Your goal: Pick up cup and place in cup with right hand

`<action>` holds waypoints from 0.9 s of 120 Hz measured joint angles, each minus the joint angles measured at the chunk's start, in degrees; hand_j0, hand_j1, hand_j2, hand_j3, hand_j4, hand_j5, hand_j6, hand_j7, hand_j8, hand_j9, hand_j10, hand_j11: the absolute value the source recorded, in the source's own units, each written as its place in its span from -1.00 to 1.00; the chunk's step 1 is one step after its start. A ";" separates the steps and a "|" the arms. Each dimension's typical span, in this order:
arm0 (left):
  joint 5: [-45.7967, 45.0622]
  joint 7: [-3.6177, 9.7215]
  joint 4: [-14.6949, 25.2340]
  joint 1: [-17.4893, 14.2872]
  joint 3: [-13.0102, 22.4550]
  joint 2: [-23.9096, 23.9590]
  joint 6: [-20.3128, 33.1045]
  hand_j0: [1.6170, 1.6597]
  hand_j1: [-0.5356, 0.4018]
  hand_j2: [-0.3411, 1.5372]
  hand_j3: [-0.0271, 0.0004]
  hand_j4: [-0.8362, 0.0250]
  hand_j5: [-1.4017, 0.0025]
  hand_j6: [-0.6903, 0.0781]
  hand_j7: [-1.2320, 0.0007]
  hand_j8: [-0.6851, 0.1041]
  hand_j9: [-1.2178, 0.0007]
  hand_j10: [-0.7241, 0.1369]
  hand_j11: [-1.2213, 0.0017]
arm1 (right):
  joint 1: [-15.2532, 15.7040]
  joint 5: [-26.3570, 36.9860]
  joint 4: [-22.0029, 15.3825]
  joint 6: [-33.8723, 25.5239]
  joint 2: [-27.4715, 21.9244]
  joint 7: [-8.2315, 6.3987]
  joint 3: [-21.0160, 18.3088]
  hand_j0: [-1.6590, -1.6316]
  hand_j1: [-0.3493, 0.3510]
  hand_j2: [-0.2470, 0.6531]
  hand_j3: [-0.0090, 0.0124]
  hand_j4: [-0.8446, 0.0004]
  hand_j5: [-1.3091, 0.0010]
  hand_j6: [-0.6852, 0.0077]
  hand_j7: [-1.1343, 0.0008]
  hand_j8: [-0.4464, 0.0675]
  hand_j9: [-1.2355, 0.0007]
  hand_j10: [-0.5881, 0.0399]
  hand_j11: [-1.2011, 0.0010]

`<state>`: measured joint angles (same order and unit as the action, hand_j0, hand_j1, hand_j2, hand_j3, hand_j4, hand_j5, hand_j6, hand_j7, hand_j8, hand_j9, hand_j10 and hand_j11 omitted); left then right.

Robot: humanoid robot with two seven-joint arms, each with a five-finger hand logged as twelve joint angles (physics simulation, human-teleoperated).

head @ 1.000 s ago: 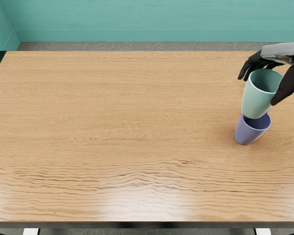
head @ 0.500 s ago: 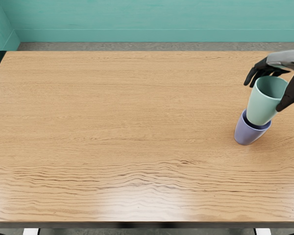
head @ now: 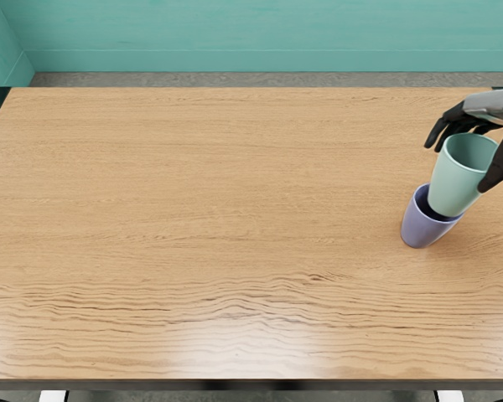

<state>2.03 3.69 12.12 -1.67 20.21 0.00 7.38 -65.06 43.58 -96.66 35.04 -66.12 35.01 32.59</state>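
At the right of the table, the right hand, half closed, has the green cup between fingers and thumb. The pick-up is done; placing seems partway, its base at the purple cup's mouth, depth unclear. Seating and release remain.

Worktop: grained wood look, glossy at 6 o'clock. Green cup, purple cup, 3 o'clock: smooth, faint sheen.
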 joint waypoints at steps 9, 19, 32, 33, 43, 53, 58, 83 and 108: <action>0.00 0.00 0.00 0.00 0.00 0.00 0.00 0.92 0.89 -0.64 0.97 0.94 1.00 0.80 1.00 0.74 1.00 0.68 1.00 | 0.03 0.13 0.44 0.01 0.10 0.00 0.10 -0.76 0.15 -0.59 -0.17 0.01 0.15 -0.16 0.03 -0.41 0.11 -0.23 0.09; 0.00 0.00 0.00 0.00 0.00 0.00 0.00 0.92 0.89 -0.64 0.97 0.94 1.00 0.80 1.00 0.74 1.00 0.68 1.00 | 0.03 0.22 1.28 0.01 0.64 0.00 0.22 -0.75 0.15 -0.59 -0.17 0.01 0.15 -0.15 0.03 -0.41 0.11 -0.22 0.08; 0.00 0.00 0.00 0.00 0.00 0.00 0.00 0.92 0.89 -0.64 0.97 0.94 1.00 0.80 1.00 0.74 1.00 0.68 1.00 | 0.04 0.31 2.42 0.01 1.82 0.00 0.20 -0.77 0.17 -0.56 -0.18 0.01 0.15 -0.15 0.03 -0.40 0.11 -0.21 0.08; 0.00 0.00 0.00 0.00 0.00 0.00 0.00 0.92 0.89 -0.64 0.97 0.94 1.00 0.80 1.00 0.74 1.00 0.68 1.00 | 0.04 0.31 2.49 0.01 1.89 0.00 0.20 -0.76 0.17 -0.57 -0.18 0.01 0.15 -0.15 0.03 -0.40 0.11 -0.21 0.08; 0.00 0.00 0.00 0.00 0.00 0.00 0.00 0.92 0.89 -0.64 0.97 0.94 1.00 0.80 1.00 0.74 1.00 0.68 1.00 | 0.14 0.73 3.67 -0.02 2.81 -0.01 0.10 -0.74 0.16 -0.58 -0.22 0.00 0.15 -0.15 0.03 -0.40 0.11 -0.22 0.09; 0.00 0.00 0.01 0.00 0.00 0.00 0.00 0.92 0.89 -0.64 0.97 0.94 1.00 0.80 1.00 0.74 1.00 0.68 1.00 | 0.46 1.48 4.86 -0.02 3.84 -0.01 0.04 -0.76 0.17 -0.55 -0.17 0.00 0.16 -0.15 0.03 -0.40 0.11 -0.22 0.09; 0.00 0.00 0.01 0.00 0.00 0.00 0.00 0.92 0.89 -0.64 0.97 0.94 1.00 0.80 1.00 0.74 1.00 0.68 1.00 | 0.64 1.69 5.19 -0.02 4.14 -0.02 0.03 -0.77 0.17 -0.55 -0.18 0.00 0.16 -0.15 0.03 -0.40 0.11 -0.21 0.09; 0.00 0.00 0.00 0.00 0.00 0.00 0.00 0.92 0.89 -0.64 0.97 0.94 1.00 0.80 1.00 0.74 1.00 0.68 1.00 | 1.66 2.11 5.72 -0.01 4.68 -0.02 0.00 -0.78 0.16 -0.56 -0.16 0.02 0.17 -0.17 0.05 -0.43 0.12 -0.23 0.10; 0.00 0.00 0.00 0.00 0.00 0.00 0.00 0.92 0.89 -0.64 0.97 0.94 1.00 0.80 1.00 0.74 1.00 0.68 1.00 | 2.10 1.95 5.72 -0.01 4.76 -0.01 0.06 -0.85 -0.25 -0.52 -0.16 0.38 0.48 0.25 0.40 -0.03 0.45 0.16 0.43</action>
<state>2.03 3.69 12.13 -1.67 20.20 0.00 7.38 -62.96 45.54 -90.94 35.03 -61.35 34.99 32.65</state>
